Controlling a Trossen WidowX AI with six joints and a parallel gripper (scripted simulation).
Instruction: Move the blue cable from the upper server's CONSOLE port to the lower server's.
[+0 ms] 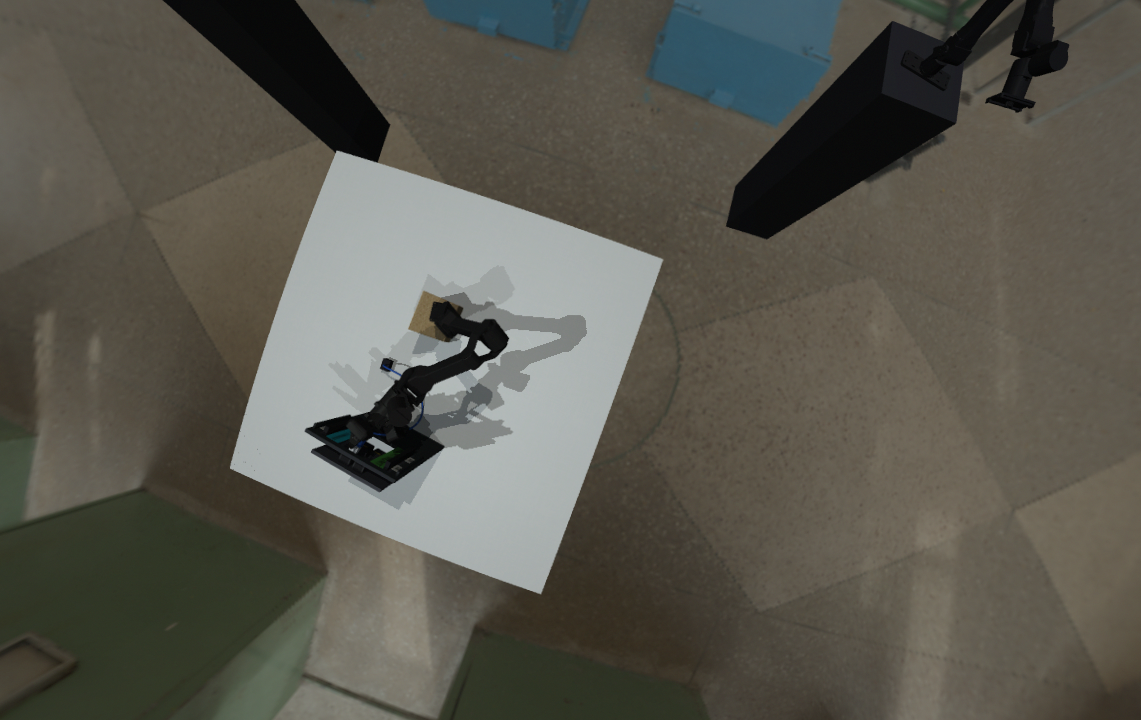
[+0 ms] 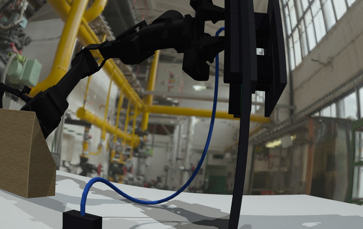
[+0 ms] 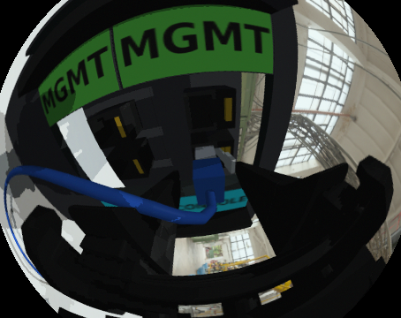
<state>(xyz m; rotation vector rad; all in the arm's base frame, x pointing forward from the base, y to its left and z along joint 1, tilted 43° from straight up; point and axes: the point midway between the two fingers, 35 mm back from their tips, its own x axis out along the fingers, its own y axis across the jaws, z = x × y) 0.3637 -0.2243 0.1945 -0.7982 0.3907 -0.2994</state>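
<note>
While the plug (image 3: 208, 176) is seated in a port above the teal CONSOLE label (image 3: 236, 200), it is flanked by the fingers, held apart. By the blue cable (image 2: 213, 114) (image 3: 108, 194), a black block (image 2: 82, 220) on the table (image 1: 502, 501) (image 2: 290, 204) is joined to the plug.

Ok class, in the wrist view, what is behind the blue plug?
Behind the blue plug, a teal CONSOLE label shows at both sides; its middle letters are covered. The port the plug's front end sits in is partly hidden too.
</note>
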